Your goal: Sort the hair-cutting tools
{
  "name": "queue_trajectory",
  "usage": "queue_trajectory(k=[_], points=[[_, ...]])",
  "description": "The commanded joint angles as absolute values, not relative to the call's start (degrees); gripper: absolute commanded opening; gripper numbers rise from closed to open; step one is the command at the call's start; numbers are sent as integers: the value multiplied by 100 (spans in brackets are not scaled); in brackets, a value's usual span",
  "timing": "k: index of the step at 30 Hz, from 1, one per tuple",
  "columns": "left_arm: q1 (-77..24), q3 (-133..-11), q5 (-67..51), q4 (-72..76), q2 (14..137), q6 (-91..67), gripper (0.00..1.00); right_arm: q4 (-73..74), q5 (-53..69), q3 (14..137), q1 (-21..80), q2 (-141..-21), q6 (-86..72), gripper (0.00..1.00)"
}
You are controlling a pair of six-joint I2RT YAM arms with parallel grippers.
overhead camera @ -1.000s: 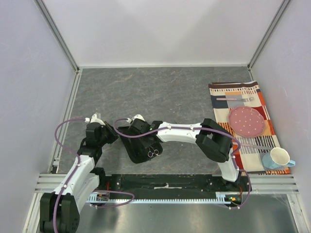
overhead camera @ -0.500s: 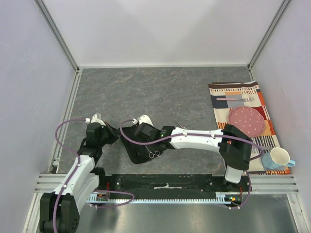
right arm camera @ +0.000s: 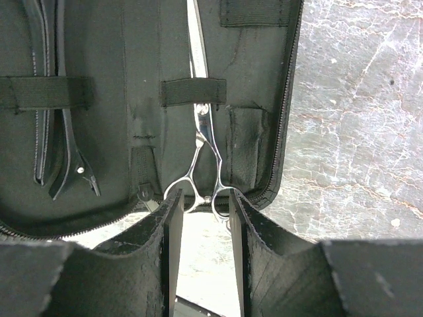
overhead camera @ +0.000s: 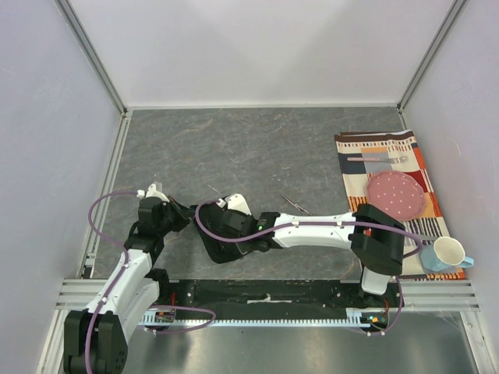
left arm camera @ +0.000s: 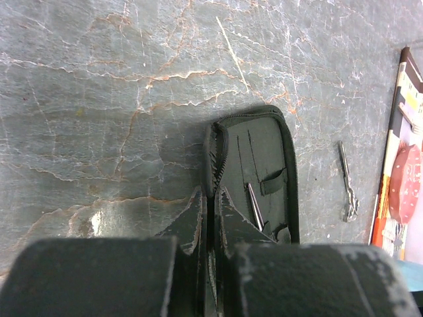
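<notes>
Inside the open pouch [right arm camera: 132, 125], scissors [right arm camera: 201, 142] lie under an elastic strap, rings just ahead of the right gripper [right arm camera: 201, 221], whose jaws stand parted around nothing. A black clip [right arm camera: 69, 155] sits left of them. The left gripper [left arm camera: 210, 214] is clenched on the pouch's edge. A second pair [left arm camera: 346, 188] lies right of the pouch.

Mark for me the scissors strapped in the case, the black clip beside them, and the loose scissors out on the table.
scissors in the case [right arm camera: 200, 125], right wrist view, pivot.
black clip [right arm camera: 74, 165], right wrist view, forked end.
loose scissors [left arm camera: 346, 181], left wrist view, shank.
</notes>
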State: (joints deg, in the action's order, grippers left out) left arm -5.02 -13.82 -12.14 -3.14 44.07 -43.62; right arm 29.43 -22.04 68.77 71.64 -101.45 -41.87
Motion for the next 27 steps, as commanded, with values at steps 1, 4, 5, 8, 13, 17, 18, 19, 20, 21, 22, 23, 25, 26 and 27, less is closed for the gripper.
queue_trajectory(k=[1,4,5,8,13,17,18,19,20,21,22,23,25,26,27], points=[[-527,-1415,-1318,-308,4359,-4368,2,2892,-2373,6829,7189,-10301,-4465,40],[-527,-1406,-1336,-308,4351,-4368,2,2857,-2382,6777,7189,-10336,-4579,40],[-527,-1415,-1345,-308,4342,-4377,2,2848,-2399,6742,7181,-10345,-4640,40],[-527,-1406,-1362,-290,4351,-4377,2,2813,-2382,6689,7181,-10354,-4684,40],[-519,-1371,-1380,-237,4386,-4386,2,2786,-2303,6636,7189,-10389,-4746,40],[-527,-1354,-1380,-220,4377,-4377,2,2707,-2224,6566,7207,-10415,-4799,40],[-527,-1354,-1380,-220,4394,-4394,2,2672,-2206,6557,7224,-10432,-4816,40],[-527,-1354,-1380,-211,4386,-4395,2,2681,-2189,6557,7251,-10450,-4843,39],[-527,-1354,-1380,-202,4394,-4395,2,2681,-2188,6557,7260,-10485,-4843,39],[-527,-1362,-1389,-211,4395,-4395,2,2663,-2197,6548,7260,-10511,-4860,39],[-519,-1362,-1389,-211,4395,-4395,2,2654,-2197,6539,7277,-10547,-4886,39],[-527,-1371,-1389,-202,4386,-4395,2,2646,-2215,6530,7269,-10556,-4904,39],[-527,-1362,-1406,-211,4368,-4395,2,2593,-2206,6530,7269,-10608,-4922,38],[-527,-1371,-1406,-220,4377,-4395,2,2601,-2206,6530,7277,-10626,-4939,36],[-527,-1362,-1415,-220,4377,-4395,2,2584,-2215,6539,7277,-10643,-4948,34]])
